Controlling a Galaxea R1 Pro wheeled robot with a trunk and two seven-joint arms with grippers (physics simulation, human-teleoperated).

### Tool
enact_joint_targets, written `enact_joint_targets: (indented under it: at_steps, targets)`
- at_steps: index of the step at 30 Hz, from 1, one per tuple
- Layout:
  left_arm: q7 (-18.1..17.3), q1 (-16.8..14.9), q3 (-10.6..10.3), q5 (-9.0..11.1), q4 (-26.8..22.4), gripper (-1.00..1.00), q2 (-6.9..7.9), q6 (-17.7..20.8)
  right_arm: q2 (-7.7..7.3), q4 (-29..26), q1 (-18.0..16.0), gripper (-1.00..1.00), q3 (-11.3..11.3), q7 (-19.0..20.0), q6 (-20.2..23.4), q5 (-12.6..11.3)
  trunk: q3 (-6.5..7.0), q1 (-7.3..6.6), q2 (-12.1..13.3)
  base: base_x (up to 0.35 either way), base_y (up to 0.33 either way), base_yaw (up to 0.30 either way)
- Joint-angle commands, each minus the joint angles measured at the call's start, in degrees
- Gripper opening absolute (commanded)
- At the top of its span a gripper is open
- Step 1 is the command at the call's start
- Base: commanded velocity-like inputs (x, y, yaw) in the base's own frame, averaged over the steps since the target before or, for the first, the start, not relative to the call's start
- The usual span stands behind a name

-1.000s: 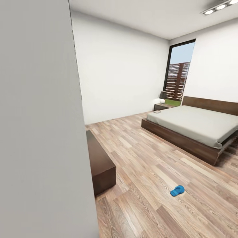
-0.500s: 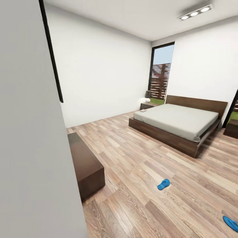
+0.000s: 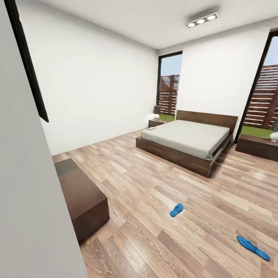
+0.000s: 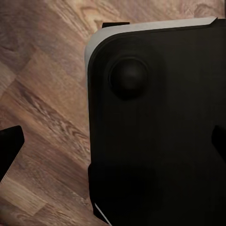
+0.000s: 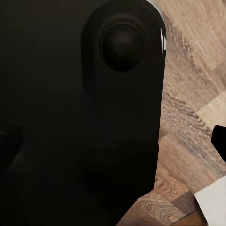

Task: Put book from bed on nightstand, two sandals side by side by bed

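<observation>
Two blue sandals lie on the wood plank floor (image 3: 154, 185) in the head view, well apart from each other: one sandal (image 3: 176, 210) near the middle of the room, the other sandal (image 3: 253, 248) nearer the camera and off to the right. One low dark brown bench (image 3: 79, 195) stands against the grey wall at the left, nearer than the first sandal. Beyond the sandals, one bed (image 3: 185, 144) with a light grey mattress and dark brown frame stands with its headboard against the far wall. A small light object (image 3: 151, 128) lies on the mattress at the left corner of its foot end; it is too small to tell whether this is the book. Two nightstands flank the bed: the left nightstand (image 3: 156, 123) beside the headboard, carrying a lamp, and the right nightstand (image 3: 258, 146) at the picture's right edge. Two tall dark-framed windows show behind them, and one ceiling fixture (image 3: 201, 20) holds three round lights.

Both wrist views look down past the robot's black base (image 4: 160, 122) onto the plank floor, so both arms hang low at the robot's sides. A dark finger tip (image 4: 9, 150) shows at the edge of the left wrist view and another dark finger tip (image 5: 219, 141) at the edge of the right wrist view. Whether either pair of jaws is spread or pressed together I cannot tell. The sandals and bed lie far from both grippers.
</observation>
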Motion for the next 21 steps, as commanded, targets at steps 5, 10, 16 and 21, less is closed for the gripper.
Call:
enact_joint_targets:
  at_steps: [5,10,16,21]
  targets:
    - [0.06,-0.01,-0.08,-0.03,0.02,1.00,0.00,-0.18,0.01,0.00,-0.01,1.00,0.06,0.06,-0.07,-0.02,-0.04,0.00,-0.02,0.000,0.000,-0.277]
    - [0.06,-0.01,-0.08,-0.03,0.03,1.00,0.00,-0.18,0.05,0.00,-0.01,1.00,0.08,0.06,-0.07,-0.02,-0.04,0.00,-0.02,0.000,0.000,-0.277]
    - [0.06,-0.01,-0.08,-0.05,0.01,1.00,0.00,-0.18,0.01,0.00,-0.01,1.00,0.04,0.06,-0.05,-0.04,-0.04,0.00,-0.02,0.000,0.000,-0.275]
    - [0.06,-0.01,-0.08,-0.02,0.00,1.00,0.00,-0.18,0.00,0.00,-0.01,1.00,0.03,0.06,-0.07,-0.04,-0.04,0.00,-0.02,0.000,0.000,-0.273]
